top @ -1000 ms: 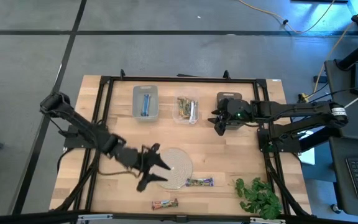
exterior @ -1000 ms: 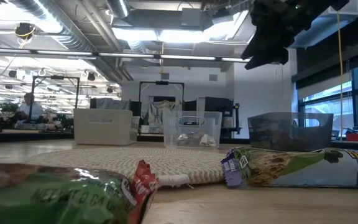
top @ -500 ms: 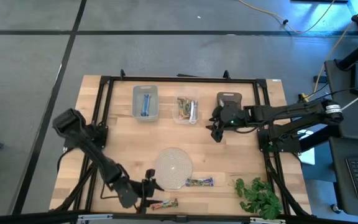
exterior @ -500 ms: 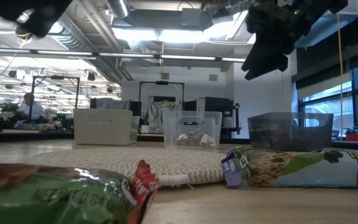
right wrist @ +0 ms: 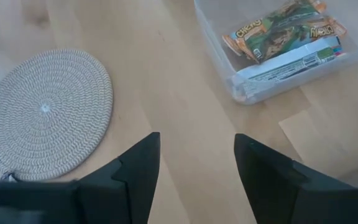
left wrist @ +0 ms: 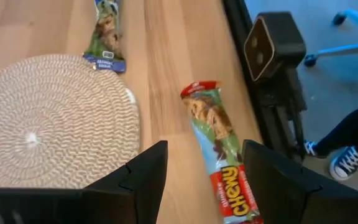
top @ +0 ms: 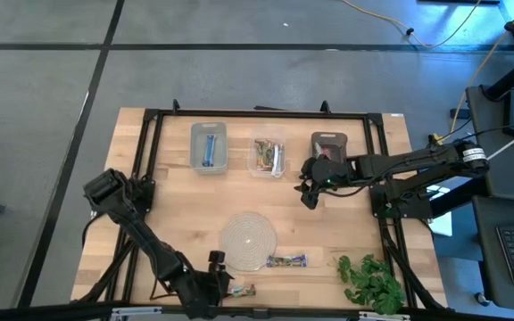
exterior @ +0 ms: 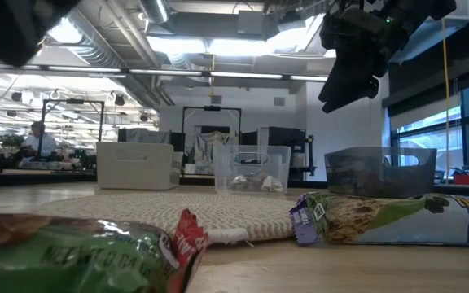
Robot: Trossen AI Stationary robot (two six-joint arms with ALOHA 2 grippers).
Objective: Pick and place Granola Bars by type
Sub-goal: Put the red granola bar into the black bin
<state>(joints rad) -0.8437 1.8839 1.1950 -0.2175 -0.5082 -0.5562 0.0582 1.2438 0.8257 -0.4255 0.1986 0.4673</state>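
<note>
A red-green bar point(top: 239, 291) lies flat near the table's near edge, and shows between my open left fingers in the left wrist view point(left wrist: 215, 140). My left gripper point(top: 222, 283) point(left wrist: 204, 152) hovers open by it without touching. A green bar with purple ends point(top: 286, 261) point(left wrist: 104, 34) lies beside the woven mat point(top: 248, 239). My right gripper point(top: 310, 189) point(right wrist: 196, 140) hangs open above the table, between the bins and the mat. A blue bar point(top: 209, 148) sits in the left bin, and several tan-green bars point(top: 269, 155) point(right wrist: 281, 28) sit in the middle bin.
A dark bin point(top: 328, 144) stands to the right of the clear middle bin. A leafy green sprig point(top: 370, 281) lies at the near right corner. A black frame point(top: 145, 160) runs around the table. In the left wrist view a person's shoe point(left wrist: 347, 162) shows beyond the near edge.
My left gripper has swung from over the mat's left side toward the table's near edge and come down beside the red-green bar. My right gripper has drifted from the dark bin a little toward the table's left and near side. The bars have stayed where they were.
</note>
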